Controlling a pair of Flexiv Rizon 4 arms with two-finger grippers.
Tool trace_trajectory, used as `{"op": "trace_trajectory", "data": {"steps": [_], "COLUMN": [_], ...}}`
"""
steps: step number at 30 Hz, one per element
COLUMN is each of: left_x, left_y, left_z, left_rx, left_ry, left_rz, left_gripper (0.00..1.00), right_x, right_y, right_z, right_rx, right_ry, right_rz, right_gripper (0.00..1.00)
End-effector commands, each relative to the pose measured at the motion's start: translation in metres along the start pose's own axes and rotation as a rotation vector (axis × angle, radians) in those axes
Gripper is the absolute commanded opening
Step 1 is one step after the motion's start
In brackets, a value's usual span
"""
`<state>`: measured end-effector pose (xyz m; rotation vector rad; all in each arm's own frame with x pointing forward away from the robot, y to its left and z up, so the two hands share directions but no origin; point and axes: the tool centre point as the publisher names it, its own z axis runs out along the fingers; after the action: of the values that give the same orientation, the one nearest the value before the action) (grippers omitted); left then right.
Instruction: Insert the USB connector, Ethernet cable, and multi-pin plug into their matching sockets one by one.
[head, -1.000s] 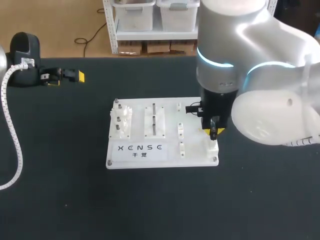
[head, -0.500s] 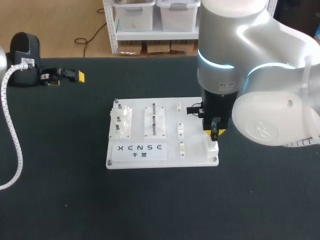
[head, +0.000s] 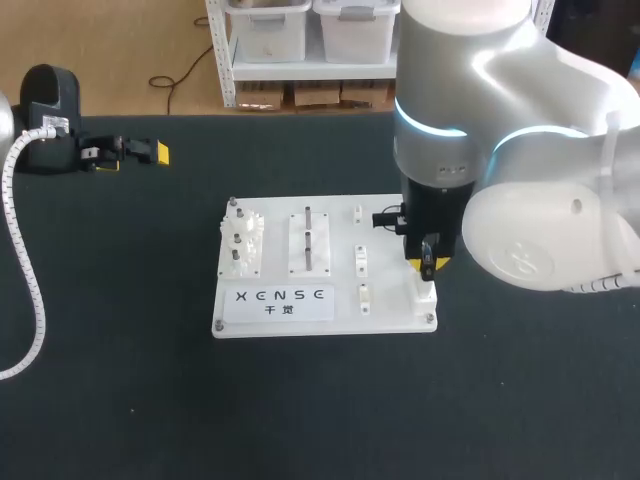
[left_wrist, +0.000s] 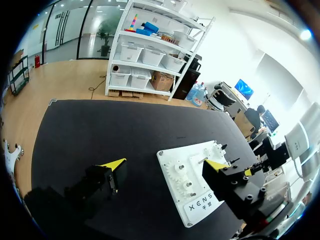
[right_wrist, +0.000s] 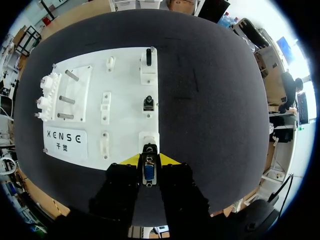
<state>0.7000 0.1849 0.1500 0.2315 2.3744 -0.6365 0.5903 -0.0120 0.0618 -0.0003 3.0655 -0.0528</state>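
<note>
Right arm: your right arm (head: 470, 110) comes in from your right side, with its wrist upright over the front right corner of the white board (head: 395, 312).
Right gripper: your right gripper (right_wrist: 149, 160) points down at that corner. Its yellow-tipped fingers (right_wrist: 131, 160) are set narrow, one on each side of the multi-pin plug (right_wrist: 148, 173), clamping it.
Multi-pin plug: it's upright between the fingers, with a blue patch on the side facing the wrist camera. Its far end is at the white corner socket (right_wrist: 148, 139). You can't tell if it's seated or only touching.
Same row, ahead of the plug: a black connector (right_wrist: 148, 104) sits on the board midway along that edge. Past it is a far socket block (right_wrist: 149, 57) with a black plug standing in it. The connector type is too small to tell.
Left gripper: your left gripper (head: 131, 158) is at the table's far left, well apart from the board. Its fingers are spread wide with nothing between them. From its wrist view the board lies ahead of it.
Board, other parts: white gears (head: 243, 240) at the left end, three pegs (head: 309, 238) just beside them, and a label plate (head: 280, 300) along the front edge.
Table: the black table (head: 120, 390) has the board lying flat near its middle.
</note>
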Motion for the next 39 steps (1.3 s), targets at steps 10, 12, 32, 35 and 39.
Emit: {"op": "trace_trajectory", "data": {"steps": [10, 12, 32, 35, 39], "left_x": [0.0, 0.0, 0.0, 0.0, 0.0], "left_y": [0.0, 0.0, 0.0, 0.0, 0.0], "left_z": [0.0, 0.0, 0.0, 0.0, 0.0], "left_rx": [0.0, 0.0, 0.0, 0.0, 0.0], "left_ry": [0.0, 0.0, 0.0, 0.0, 0.0], "left_rz": [0.0, 0.0, 0.0, 0.0, 0.0], "left_gripper": [1.0, 1.0, 1.0, 1.0, 1.0], "right_x": [0.0, 0.0003, 0.0012, 0.0007, 0.0001], "right_y": [0.0073, 0.0075, 0.011, 0.0113, 0.012], "right_z": [0.0048, 0.0054, 0.0061, 0.0054, 0.0044], "right_rx": [-0.008, -0.009, -0.013, -0.012, -0.012], "right_ry": [0.01, 0.012, 0.027, 0.025, 0.022], "right_rz": [-0.005, -0.004, 0.003, 0.002, -0.001], "right_gripper": [0.0, 0.0, 0.0, 0.0, 0.0]}}
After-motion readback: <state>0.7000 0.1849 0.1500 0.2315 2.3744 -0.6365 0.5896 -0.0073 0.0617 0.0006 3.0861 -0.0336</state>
